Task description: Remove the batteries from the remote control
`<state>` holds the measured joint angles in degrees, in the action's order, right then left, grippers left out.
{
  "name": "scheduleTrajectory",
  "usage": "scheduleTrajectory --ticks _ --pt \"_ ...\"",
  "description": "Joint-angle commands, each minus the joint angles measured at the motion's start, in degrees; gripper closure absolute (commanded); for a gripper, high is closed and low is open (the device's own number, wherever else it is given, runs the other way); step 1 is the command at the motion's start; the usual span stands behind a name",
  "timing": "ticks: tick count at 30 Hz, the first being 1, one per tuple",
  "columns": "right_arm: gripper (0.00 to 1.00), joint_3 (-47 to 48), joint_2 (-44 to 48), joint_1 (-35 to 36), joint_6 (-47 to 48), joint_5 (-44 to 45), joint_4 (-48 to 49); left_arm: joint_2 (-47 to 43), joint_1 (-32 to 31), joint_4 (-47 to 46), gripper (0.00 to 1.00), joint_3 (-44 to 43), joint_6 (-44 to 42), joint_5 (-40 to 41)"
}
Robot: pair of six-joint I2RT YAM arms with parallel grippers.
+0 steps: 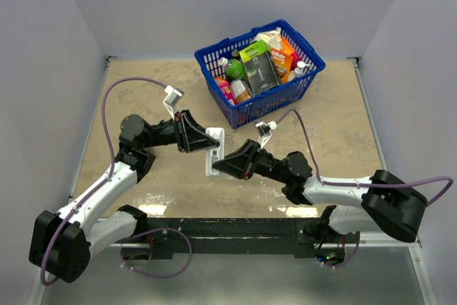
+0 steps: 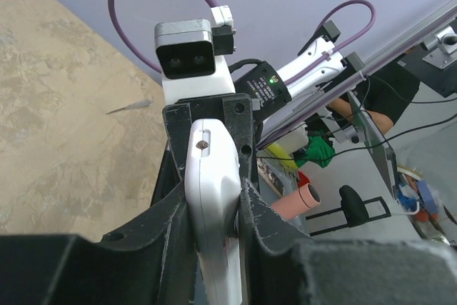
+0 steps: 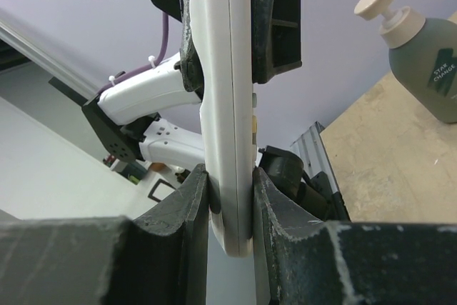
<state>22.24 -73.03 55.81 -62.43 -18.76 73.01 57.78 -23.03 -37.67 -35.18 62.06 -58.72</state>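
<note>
The white remote control (image 1: 215, 150) hangs above the table middle, held at both ends. My left gripper (image 1: 203, 141) is shut on its upper end, and my right gripper (image 1: 223, 166) is shut on its lower end. In the left wrist view the remote (image 2: 213, 198) stands edge-on between my fingers, a small screw at its far tip. In the right wrist view the remote (image 3: 227, 105) rises edge-on from my jaws, with small side buttons showing. No batteries show in any view.
A blue basket (image 1: 243, 105) full of groceries stands at the back middle of the table. A green pump bottle (image 3: 423, 51) shows at the right of the right wrist view. The arms' black base bar (image 1: 228, 233) runs along the near edge.
</note>
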Motion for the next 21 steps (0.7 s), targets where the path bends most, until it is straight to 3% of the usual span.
scheduleTrajectory --ticks 1,2,3,7,13,16,19,21 --pt "0.93 0.26 0.52 0.0 -1.02 1.62 9.52 0.49 -0.18 -2.94 1.0 0.99 -0.54 -0.17" --pt "0.88 0.26 0.7 0.0 -0.94 1.97 8.91 0.67 -0.18 -2.67 1.0 0.99 -0.71 0.09" --pt "0.72 0.26 1.31 0.0 -0.67 2.15 8.2 0.93 -0.18 -1.63 1.0 0.73 -1.06 0.27" --pt "0.47 0.17 5.61 -0.09 5.37 2.59 -2.73 3.39 0.61 1.62 1.0 -0.67 -2.99 -0.25" --pt "0.22 0.0 23.42 -0.09 25.47 15.23 -29.62 5.32 3.78 17.87 1.0 -4.72 -13.27 0.44" --pt "0.18 -1.23 30.12 0.0 33.49 21.2 -34.85 6.2 3.95 22.9 1.0 -5.16 -16.27 2.29" --pt "0.19 -1.5 33.04 -0.09 46.65 20.71 -38.1 7.61 3.95 23.08 1.0 -3.59 -16.8 1.42" --pt "0.19 0.08 33.92 -0.09 50.46 20.0 -40.92 7.96 4.04 22.9 1.0 -2.18 -17.15 1.24"
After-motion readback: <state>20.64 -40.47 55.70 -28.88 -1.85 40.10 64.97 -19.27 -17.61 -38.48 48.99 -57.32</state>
